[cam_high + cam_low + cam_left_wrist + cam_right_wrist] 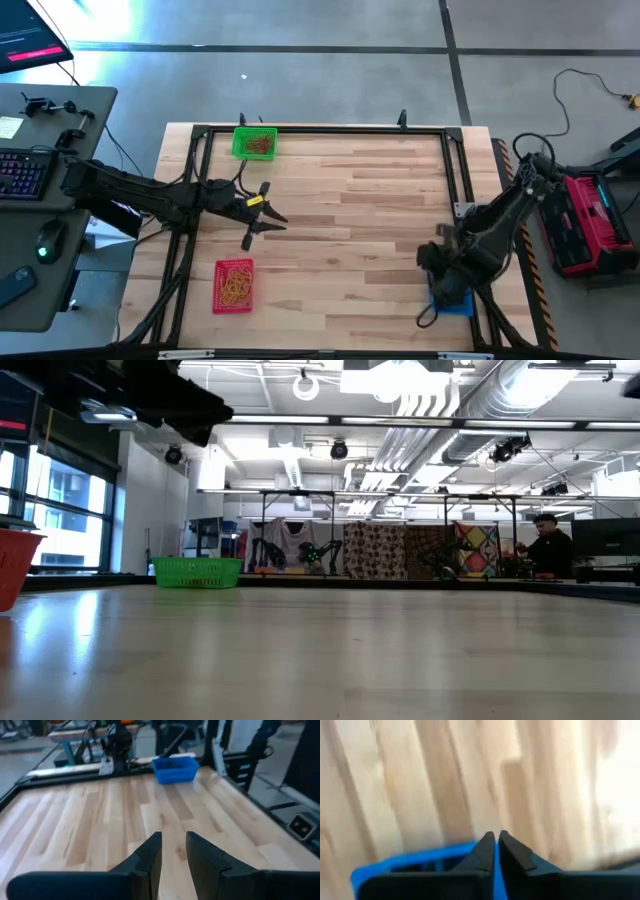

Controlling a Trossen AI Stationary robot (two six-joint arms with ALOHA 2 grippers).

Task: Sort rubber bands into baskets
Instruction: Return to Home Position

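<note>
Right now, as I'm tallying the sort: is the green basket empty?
No, the green basket holds a clump of reddish rubber bands.

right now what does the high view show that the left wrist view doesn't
Only the high view: the green basket holding reddish bands, the red basket holding yellowish bands, and the right arm hunched over the table's right edge. Only the left wrist view: the blue basket seen whole from the side, with nothing covering it; from above, the right arm hides much of it. Both: the wooden table, the blue basket, and the left claw, open and empty above bare wood.
</note>
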